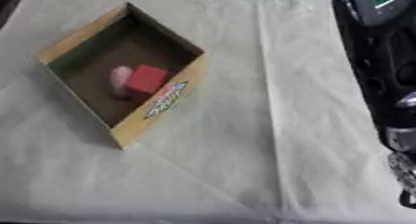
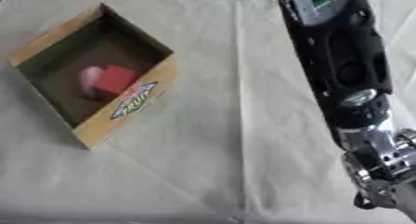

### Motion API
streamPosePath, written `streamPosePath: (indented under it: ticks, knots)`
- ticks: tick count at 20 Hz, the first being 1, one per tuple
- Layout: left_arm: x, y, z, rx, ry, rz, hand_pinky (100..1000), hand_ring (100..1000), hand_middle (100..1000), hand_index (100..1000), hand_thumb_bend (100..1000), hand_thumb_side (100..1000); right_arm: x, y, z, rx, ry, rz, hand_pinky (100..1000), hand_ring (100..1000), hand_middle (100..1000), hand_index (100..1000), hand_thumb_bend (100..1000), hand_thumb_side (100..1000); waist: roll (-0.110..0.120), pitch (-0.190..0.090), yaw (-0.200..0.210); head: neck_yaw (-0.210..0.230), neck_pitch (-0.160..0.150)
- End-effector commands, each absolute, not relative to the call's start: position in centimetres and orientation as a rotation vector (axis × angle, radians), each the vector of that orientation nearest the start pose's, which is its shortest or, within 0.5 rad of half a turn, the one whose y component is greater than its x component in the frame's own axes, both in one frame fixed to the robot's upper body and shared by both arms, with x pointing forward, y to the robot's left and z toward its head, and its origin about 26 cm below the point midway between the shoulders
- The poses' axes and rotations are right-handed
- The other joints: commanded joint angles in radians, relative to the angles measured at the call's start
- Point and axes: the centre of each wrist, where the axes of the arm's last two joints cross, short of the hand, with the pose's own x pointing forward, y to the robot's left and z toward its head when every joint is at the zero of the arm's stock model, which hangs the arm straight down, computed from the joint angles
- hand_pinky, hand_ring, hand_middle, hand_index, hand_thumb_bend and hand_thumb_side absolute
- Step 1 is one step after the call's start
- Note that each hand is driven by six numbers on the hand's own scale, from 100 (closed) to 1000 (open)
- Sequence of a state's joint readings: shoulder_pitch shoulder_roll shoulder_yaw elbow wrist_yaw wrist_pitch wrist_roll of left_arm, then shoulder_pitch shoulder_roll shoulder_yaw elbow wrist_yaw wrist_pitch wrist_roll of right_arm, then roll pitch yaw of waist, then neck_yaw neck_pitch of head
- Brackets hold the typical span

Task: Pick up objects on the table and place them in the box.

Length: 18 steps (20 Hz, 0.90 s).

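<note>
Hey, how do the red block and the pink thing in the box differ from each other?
The red block is a bright red with flat faces and sharp corners; the pink object is pale pink and rounded, with no corners. The pink object is roughly round, while the red block looks about as wide as it is long. The red block lies on the pink object's right and covers part of it. Both lie touching inside the cardboard box.

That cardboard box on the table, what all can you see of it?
The box is a shallow open tray of tan cardboard with a darker inside, turned cornerwise on the pale cloth. A colourful label marks its near right wall. Inside, touching each other, lie a red cube and a pale pink rounded thing. No hand touches it.
</note>
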<state>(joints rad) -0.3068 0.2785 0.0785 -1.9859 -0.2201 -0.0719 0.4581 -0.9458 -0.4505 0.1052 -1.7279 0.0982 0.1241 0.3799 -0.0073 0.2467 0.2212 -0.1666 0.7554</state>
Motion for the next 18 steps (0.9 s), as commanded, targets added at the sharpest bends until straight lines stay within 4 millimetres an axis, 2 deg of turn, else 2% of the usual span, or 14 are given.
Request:
streamPosePath:
  ticks: [1, 6, 9, 16, 18]
  knots:
    - [30.0, 27.8, 21.0, 0.687, -2.450, 0.151, 633, 796, 1000, 750, 335, 1000, 33.3, -21.9, 37.0, -0.190, -2.412, 0.988, 774, 736, 756, 894, 149, 812, 0.004, -0.018, -0.001, 0.011, 0.009]
    - [29.9, 28.0, 21.0, 0.700, -2.460, 0.181, 633, 795, 1000, 749, 336, 1000, 31.1, -24.0, 35.5, -0.173, -2.543, 0.810, 791, 749, 774, 892, 161, 815, 0.002, -0.013, -0.002, 0.007, -0.006]
    - [29.9, 28.0, 20.9, 0.708, -2.464, 0.198, 633, 795, 1000, 750, 339, 1000, 30.3, -25.1, 34.2, -0.197, -2.595, 0.724, 793, 758, 790, 891, 199, 838, -0.001, -0.009, -0.004, 0.002, -0.018]
    - [29.9, 28.3, 21.0, 0.727, -2.485, 0.279, 636, 797, 1000, 762, 350, 1000, 30.2, -28.1, 30.6, -0.302, -2.699, 0.579, 799, 770, 793, 891, 196, 825, -0.009, -0.003, -0.007, 0.001, -0.038]
    - [29.9, 28.3, 21.0, 0.730, -2.492, 0.303, 637, 797, 1000, 768, 353, 1000, 30.2, -28.7, 29.5, -0.333, -2.702, 0.559, 790, 763, 785, 880, 166, 817, -0.011, -0.003, -0.010, 0.002, -0.037]
